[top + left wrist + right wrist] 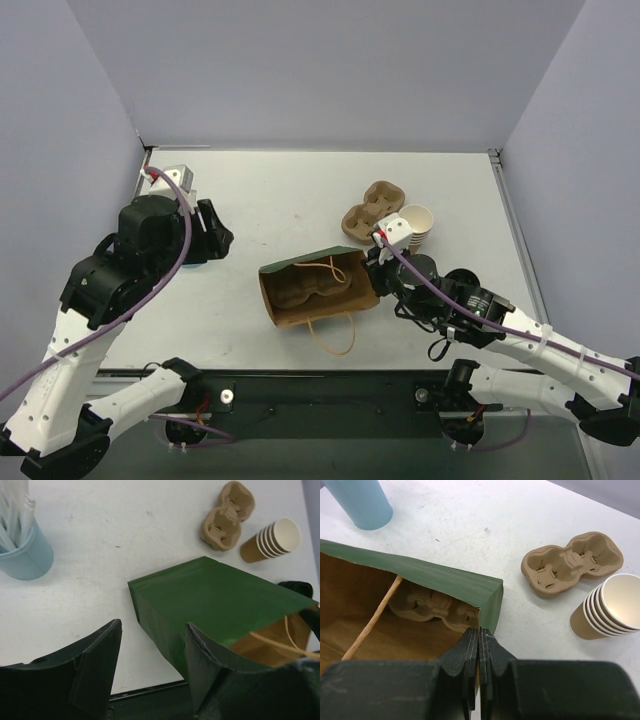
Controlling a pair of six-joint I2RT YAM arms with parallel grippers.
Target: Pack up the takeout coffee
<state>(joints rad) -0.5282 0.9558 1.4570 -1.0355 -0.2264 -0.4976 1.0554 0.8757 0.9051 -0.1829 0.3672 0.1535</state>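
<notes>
The lidded takeout coffee does not show in any view. A paper bag (345, 295), green outside and brown inside, lies on its side at mid-table with a pulp cup carrier (306, 289) in it. The bag also shows in the left wrist view (215, 600) and the right wrist view (435, 580), where the carrier (432, 607) lies inside. My right gripper (372, 258) (479, 632) is shut on the bag's rim at its right corner. My left gripper (215, 235) (152, 625) is open and empty, held above the table to the left of the bag.
A second pulp carrier (372, 212) (227, 515) (572, 562) lies behind the bag. A stack of unlidded tan cups (418, 225) (272, 540) (612, 607) stands upright beside it. A light blue cup holding white sticks (22, 550) (365, 502) stands at the left.
</notes>
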